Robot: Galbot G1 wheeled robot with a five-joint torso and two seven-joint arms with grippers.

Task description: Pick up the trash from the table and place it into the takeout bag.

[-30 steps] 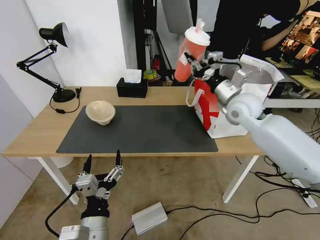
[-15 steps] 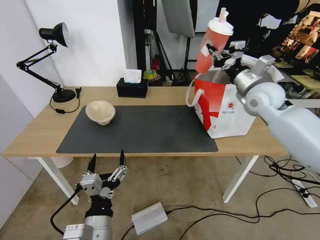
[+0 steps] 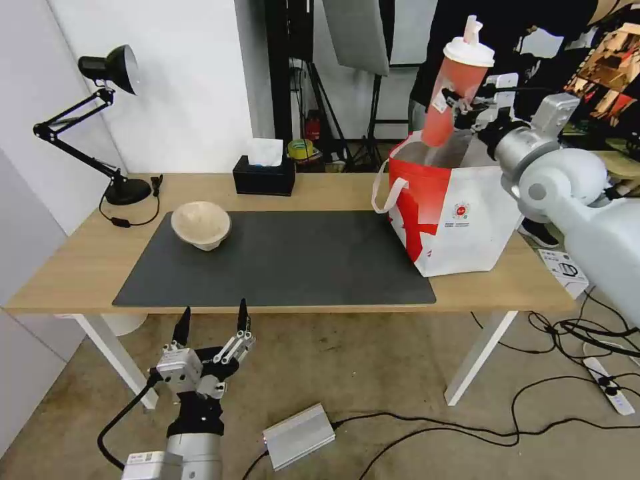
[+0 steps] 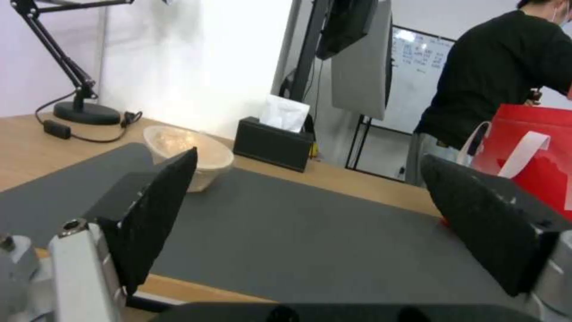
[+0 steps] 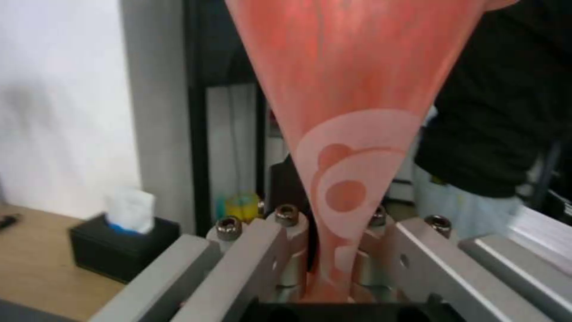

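Observation:
My right gripper (image 3: 457, 103) is shut on a red paper cup (image 3: 453, 93) with a white lid, held tilted above the open mouth of the takeout bag (image 3: 460, 217). The wrist view shows the red paper cup (image 5: 357, 112) pinched between the fingers (image 5: 280, 250). The bag is white with red panels and stands on the right end of the table (image 3: 80, 267). A beige pulp bowl (image 3: 201, 225) lies on the dark mat (image 3: 287, 260) at the left; it shows as the bowl (image 4: 199, 154) in the left wrist view. My left gripper (image 3: 210, 320) hangs open in front of the table's front edge, above the height of its top.
A black tissue box (image 3: 265, 173) stands at the table's back edge. A black desk lamp (image 3: 100, 120) occupies the back left corner. Cables and a silver box (image 3: 298, 437) lie on the floor. A person in black stands behind the bag.
My right arm has carried the red cup rightward, from the bag's left side to above its open mouth. The left gripper has stayed raised and open.

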